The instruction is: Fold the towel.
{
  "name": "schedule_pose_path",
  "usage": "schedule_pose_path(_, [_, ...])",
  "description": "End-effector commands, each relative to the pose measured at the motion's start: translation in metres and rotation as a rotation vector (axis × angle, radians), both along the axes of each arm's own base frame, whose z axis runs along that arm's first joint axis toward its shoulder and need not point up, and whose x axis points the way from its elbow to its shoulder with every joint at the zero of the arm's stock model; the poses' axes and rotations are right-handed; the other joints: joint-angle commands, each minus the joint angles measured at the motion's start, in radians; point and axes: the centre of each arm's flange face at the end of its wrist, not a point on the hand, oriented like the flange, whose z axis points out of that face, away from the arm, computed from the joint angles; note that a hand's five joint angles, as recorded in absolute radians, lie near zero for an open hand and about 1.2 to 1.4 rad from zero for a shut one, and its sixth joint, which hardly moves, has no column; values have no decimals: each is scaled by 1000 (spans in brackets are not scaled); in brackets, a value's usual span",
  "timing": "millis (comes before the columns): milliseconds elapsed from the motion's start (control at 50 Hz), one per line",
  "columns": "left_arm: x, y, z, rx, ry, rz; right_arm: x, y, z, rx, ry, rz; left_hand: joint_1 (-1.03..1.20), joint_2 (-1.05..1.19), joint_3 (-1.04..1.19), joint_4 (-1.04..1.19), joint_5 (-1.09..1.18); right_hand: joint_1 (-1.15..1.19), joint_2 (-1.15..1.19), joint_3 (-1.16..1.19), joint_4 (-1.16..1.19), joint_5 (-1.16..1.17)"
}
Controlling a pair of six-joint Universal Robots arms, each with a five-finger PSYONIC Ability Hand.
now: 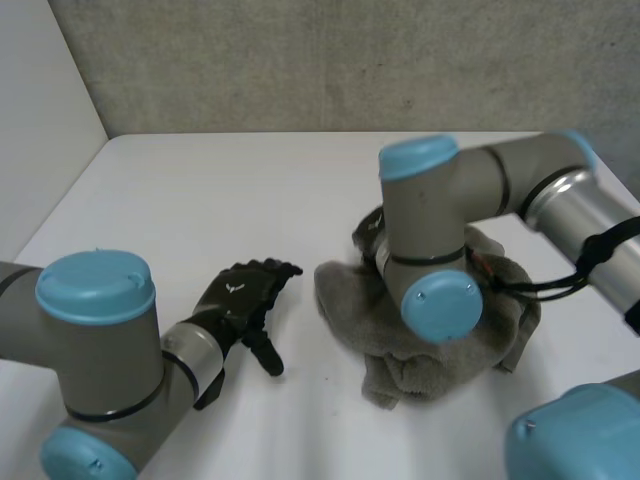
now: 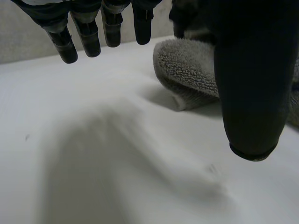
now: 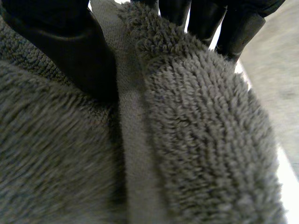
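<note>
**Head view, read from the robot's left.** The left arm (image 1: 95, 350) enters at the near corner of the white table (image 1: 200, 190). The left hand (image 1: 242, 298) sits palm down over bare tabletop; whether it touches the surface cannot be told. It points toward the towel (image 1: 440, 345) but is apart from it.

**Left wrist view.** The left hand's fingers (image 2: 70, 44) are straight and side by side, and the thumb (image 2: 250, 93) stands away from them. Nothing lies between them, so the hand is open and holds nothing. A rounded edge of the towel lies just beyond the fingertips.

**Towel.** The grey terry towel lies in a crumpled heap to the right of the table's middle. Its near part droops into a thick lobe toward the camera. The right arm (image 1: 430, 220) bends over the heap, and its blue-capped joints cover the middle of the cloth.

**Right wrist view.** The right hand (image 3: 60, 46) is sunk into the pile. Its thumb presses one side of a raised fold and its fingers (image 3: 233, 28) come down over the other side, so the hand is closed in a pinch on the towel. A flat woven hem band (image 3: 133, 140) runs along the fold, from between thumb and fingers toward the camera.

**Background.** A grey wall (image 1: 350, 60) stands behind the table.
</note>
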Motion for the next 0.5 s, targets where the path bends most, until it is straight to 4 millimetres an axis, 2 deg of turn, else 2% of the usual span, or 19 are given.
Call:
schedule_pose_path(20, [-17,-20,9,-50,43,-13,-18,13,100,-73,-283,-38,21,25,26,24,-9,98,79,96,59,104])
schedule_pose_path(40, [-24,-23,12,-64,54,-22,-26,20,116,-61,-329,-25,21,25,26,24,-9,98,79,96,59,104])
schedule_pose_path(60, [-24,-23,12,-64,54,-22,-27,20,116,-61,-329,-25,21,25,26,24,-9,98,79,96,59,104])
schedule_pose_path(80, [-31,-26,13,-77,65,-33,-36,28,130,-52,-356,-4,21,25,26,24,-9,98,79,96,59,104])
schedule_pose_path(100, [-39,-29,15,-91,74,-46,-36,28,130,-52,-356,-4,21,25,26,24,-9,98,79,96,59,104])
schedule_pose_path(140, [-46,-32,17,-105,84,-55,-56,46,142,-21,-359,27,21,25,26,24,-9,98,79,96,59,104])
schedule_pose_path(160, [-52,-36,18,-116,94,-61,-56,47,142,-20,-359,28,21,25,26,24,-9,98,79,96,59,104])
schedule_pose_path(200, [-58,-40,20,-132,104,-70,-74,65,143,21,-352,48,21,25,26,24,-9,98,79,96,59,104])
schedule_pose_path(220, [-65,-41,21,-144,114,-83,-74,65,143,21,-352,48,21,25,26,24,-9,98,79,96,59,104])
schedule_pose_path(240, [-65,-41,21,-144,114,-83,-84,73,141,40,-338,52,21,25,26,24,-9,98,79,96,59,104])
schedule_pose_path(260, [-74,-42,21,-154,123,-98,-94,80,137,61,-313,51,21,25,26,24,-9,98,79,96,59,104])
schedule_pose_path(280, [-74,-42,21,-154,123,-98,-94,80,137,61,-313,51,21,25,26,24,-9,98,79,96,59,104])
schedule_pose_path(300, [-81,-41,20,-159,129,-113,-105,87,134,72,-287,53,21,25,26,24,-9,98,79,96,59,104])
schedule_pose_path(320, [-87,-40,18,-161,136,-128,-105,87,134,72,-287,53,21,25,26,24,-9,98,79,96,59,104])
schedule_pose_path(340, [-87,-40,18,-161,136,-128,-117,95,133,68,-261,53,21,25,26,24,-9,98,79,96,59,104])
schedule_pose_path(420, [-105,-28,10,-162,145,-177,-145,114,136,23,-200,43,15,19,20,19,-15,98,79,96,59,104])
schedule_pose_path(440, [-112,-19,7,-162,152,-211,-145,114,136,22,-200,43,15,19,20,19,-15,98,79,96,59,104])
schedule_pose_path(480, [-118,-11,5,-162,162,-250,-159,116,134,2,-164,21,10,13,14,13,-20,98,79,96,59,104])
schedule_pose_path(500, [-118,-11,5,-162,162,-250,-159,116,134,2,-164,21,10,13,14,13,-20,98,79,96,59,104])
